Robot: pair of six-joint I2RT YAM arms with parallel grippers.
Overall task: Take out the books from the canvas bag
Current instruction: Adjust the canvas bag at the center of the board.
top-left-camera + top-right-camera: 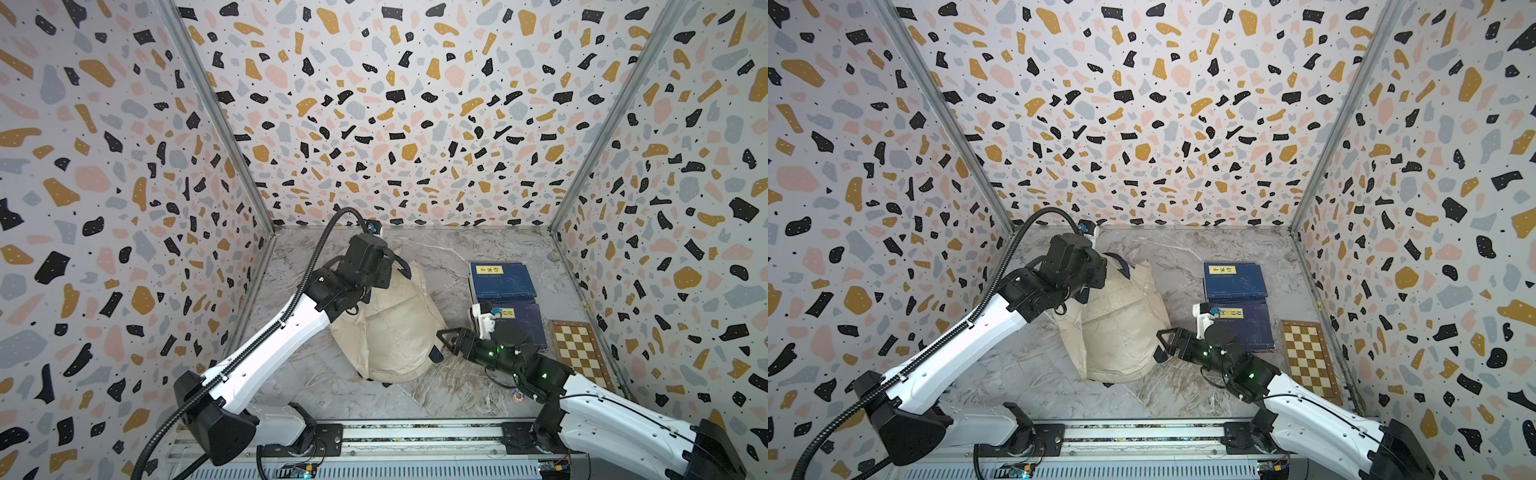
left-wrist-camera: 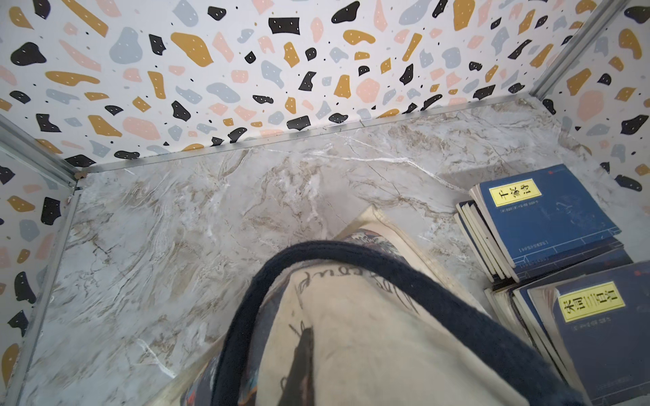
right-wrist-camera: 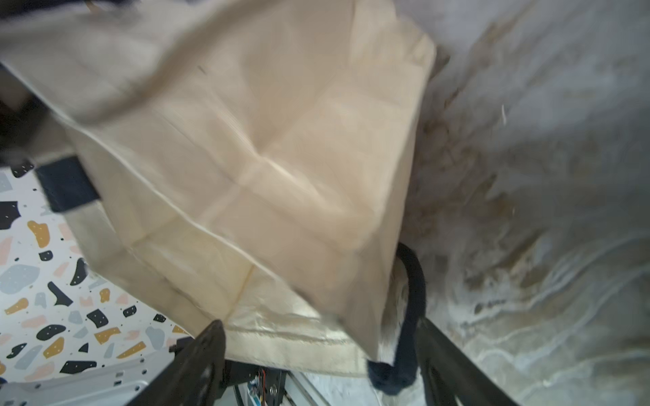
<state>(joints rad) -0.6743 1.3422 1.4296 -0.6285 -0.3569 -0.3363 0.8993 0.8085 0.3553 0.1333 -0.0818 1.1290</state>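
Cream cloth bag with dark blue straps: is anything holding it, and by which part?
Seemingly the left gripper holds the cream canvas tote bag at its navy-strap end, the grip itself hidden; the right gripper is open, empty.

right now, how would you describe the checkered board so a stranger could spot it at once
On the marble tabletop, look along the wall on the robot's right. Flat beside the nearer stack of navy books lies the checkered board. It alone has brown and cream squares; the books are navy with yellow labels.
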